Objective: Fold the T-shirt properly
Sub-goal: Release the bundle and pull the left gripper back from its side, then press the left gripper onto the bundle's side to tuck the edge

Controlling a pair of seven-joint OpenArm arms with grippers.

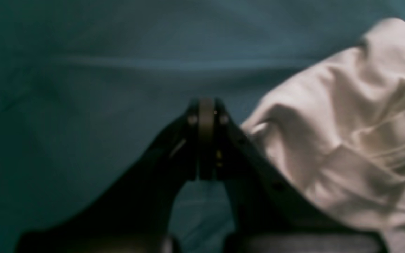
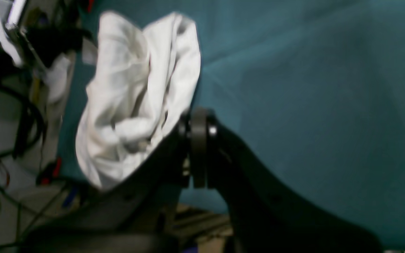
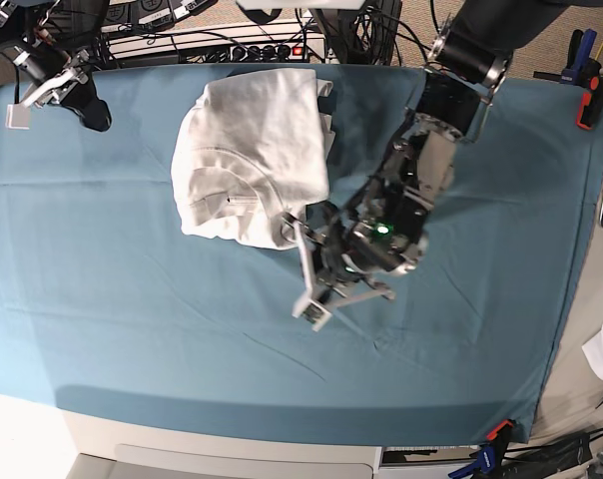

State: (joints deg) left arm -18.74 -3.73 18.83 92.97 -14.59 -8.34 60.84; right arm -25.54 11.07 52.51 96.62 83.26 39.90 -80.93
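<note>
1. The T-shirt [image 3: 252, 155] lies bunched in a loose, rumpled heap on the teal table cover [image 3: 132, 299], toward the far edge and left of centre in the base view. Part of it is folded over itself; the ribbed neckline shows on the near side of the heap.

2. My left gripper [image 1: 206, 140] sits just off the near right corner of the T-shirt. Jaws pressed flat together, pads meeting, nothing between them. In my left wrist view the white cloth [image 1: 346, 140] rises in folds just beside the right-hand finger; I cannot tell if it touches.

3. My right gripper [image 2: 198, 147] is well away from the T-shirt in the base view, up at the far left corner of the table cover [image 3: 57, 80]. Jaws closed tight on themselves, holding nothing.

4. From the right wrist view the T-shirt [image 2: 135, 95] shows as a crumpled white mass beyond the left-hand finger, with the cover stretching out to its right.

5. Cables and equipment [image 3: 212, 35] crowd the space behind the T-shirt, past the cover's far edge.
</note>
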